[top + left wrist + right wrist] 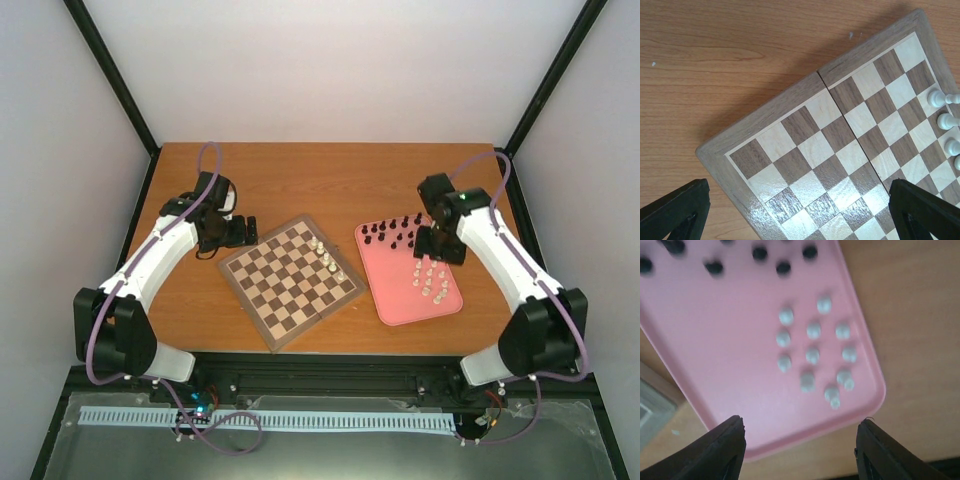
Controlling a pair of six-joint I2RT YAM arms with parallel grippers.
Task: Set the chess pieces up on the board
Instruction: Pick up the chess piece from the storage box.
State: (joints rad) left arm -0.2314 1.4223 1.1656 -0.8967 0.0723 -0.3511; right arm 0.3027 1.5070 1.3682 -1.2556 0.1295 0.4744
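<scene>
Board [290,280] sits mid-counter [300,180], turned at an angle. The pink tray [398,308] is just to its right, not touching it

A short row of white pieces [326,258] stands along the board's right edge. The rest are on the tray: black pieces [395,232] at the far end, a loose white cluster [812,355] at the near end. The right wrist view is blurred, so we can't tell piece types there

Left fingers [675,210] are spread as wide as they go, holding nothing, and hang over the board's empty left corner. Right fingers [715,450] are apart with nothing between them, above the tray's near end and clear of every piece

Handling, our read:
- The pieces look tiny, light and rigid, so a gentle squeeze should be enough and crushing is no worry
- The turned, rounded shapes are likely slippery and could pop out or twist if pinched off-centre
- Narrow bases mean a nudge would probably topple them
- The white cluster is tight, so a finger may clip a neighbour

We'd come straight down on an outer piece of the cluster. We'd straddle it with one finger in the gap on each side and close on the body below the head, not the tip

We'd lift vertically before moving across to the board
</scene>
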